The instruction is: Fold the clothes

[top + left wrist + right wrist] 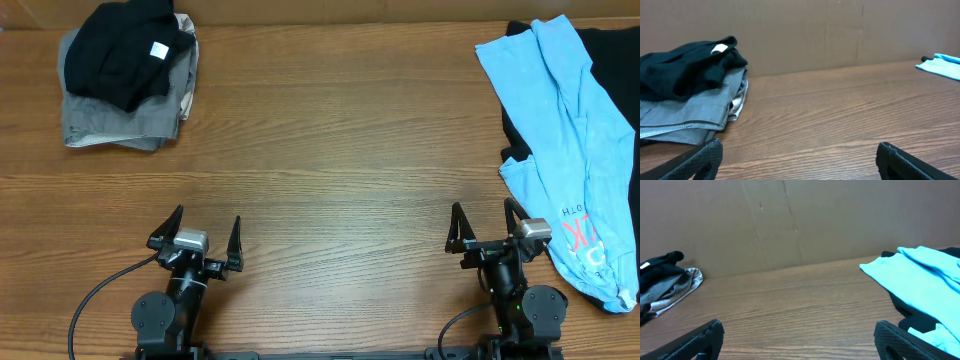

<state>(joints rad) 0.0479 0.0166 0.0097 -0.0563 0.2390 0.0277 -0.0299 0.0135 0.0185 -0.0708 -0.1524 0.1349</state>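
Recorded red lettering on the T-shirt (570, 130) overhead only, not from either wrist. Found left gripper (208, 214) and right gripper (483, 205) spread wide, empty. Noted folded pile (125, 70) at far left.

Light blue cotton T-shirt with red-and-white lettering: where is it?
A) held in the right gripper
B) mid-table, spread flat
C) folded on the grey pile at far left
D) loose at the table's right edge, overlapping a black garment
D: the light blue T-shirt lies rumpled at the right edge, partly over the loose black garment.
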